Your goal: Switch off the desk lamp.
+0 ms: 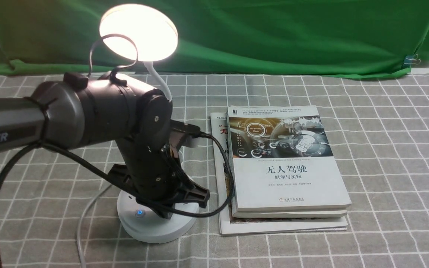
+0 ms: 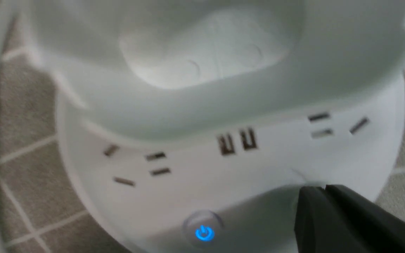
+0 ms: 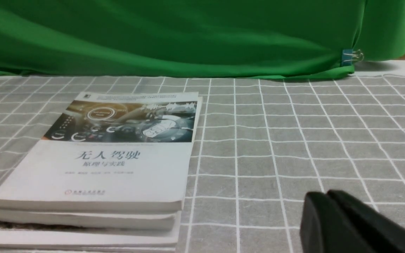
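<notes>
Lamp: the desk lamp (image 1: 138, 31) is lit; its round base (image 1: 155, 230) stands on the checked cloth (image 1: 385, 149), just beside the books (image 1: 289, 182).
Button: a blue-lit button (image 2: 204, 233) sits on the base's near rim.
Left gripper (image 2: 324, 191): my fingers are pressed together and empty, with the tip at the base top. The button lies just to its left. I cannot tell whether the tip touches.
Right gripper (image 3: 326, 197): closed and empty, on the other side of the books, well apart.
Nearer arm: left, I judge.
</notes>
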Tool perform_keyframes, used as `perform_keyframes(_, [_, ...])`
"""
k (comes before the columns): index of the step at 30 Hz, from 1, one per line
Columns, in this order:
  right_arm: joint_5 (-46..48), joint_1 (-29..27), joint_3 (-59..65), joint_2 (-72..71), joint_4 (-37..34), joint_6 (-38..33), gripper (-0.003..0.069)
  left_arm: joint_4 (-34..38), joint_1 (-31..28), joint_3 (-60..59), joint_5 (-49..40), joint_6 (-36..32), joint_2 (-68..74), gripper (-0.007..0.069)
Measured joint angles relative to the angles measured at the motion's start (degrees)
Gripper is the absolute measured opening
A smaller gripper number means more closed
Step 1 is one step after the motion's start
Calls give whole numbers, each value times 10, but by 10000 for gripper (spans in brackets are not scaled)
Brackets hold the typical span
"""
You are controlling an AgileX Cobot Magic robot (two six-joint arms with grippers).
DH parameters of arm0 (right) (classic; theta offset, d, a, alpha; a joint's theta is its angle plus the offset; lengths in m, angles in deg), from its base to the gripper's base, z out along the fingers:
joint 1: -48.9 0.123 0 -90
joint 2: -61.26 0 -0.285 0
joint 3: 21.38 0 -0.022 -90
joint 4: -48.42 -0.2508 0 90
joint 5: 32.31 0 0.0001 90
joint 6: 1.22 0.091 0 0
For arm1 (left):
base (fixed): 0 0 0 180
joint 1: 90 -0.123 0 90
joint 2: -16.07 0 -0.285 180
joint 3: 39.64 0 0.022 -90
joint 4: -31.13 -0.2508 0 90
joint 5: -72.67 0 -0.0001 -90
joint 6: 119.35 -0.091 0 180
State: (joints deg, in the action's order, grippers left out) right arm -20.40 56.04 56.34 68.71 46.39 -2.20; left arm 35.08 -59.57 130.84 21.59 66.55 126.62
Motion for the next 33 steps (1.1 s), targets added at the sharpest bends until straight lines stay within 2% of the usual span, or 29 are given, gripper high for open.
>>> perform_keyframes(14, [0, 0, 0, 0, 0, 0, 36, 10, -2, 11, -10, -18, 25, 1])
perform_keyframes(23, [0, 0, 0, 0, 0, 0, 36, 18, -2, -7, -8, -10, -69, 1])
perform_keyframes(28, [0, 0, 0, 0, 0, 0, 36, 37, -2, -106, 37, -10, -180, 1])
perform_keyframes(33, [0, 0, 0, 0, 0, 0, 36, 41, -2, -263, 194, -9, -348, 1])
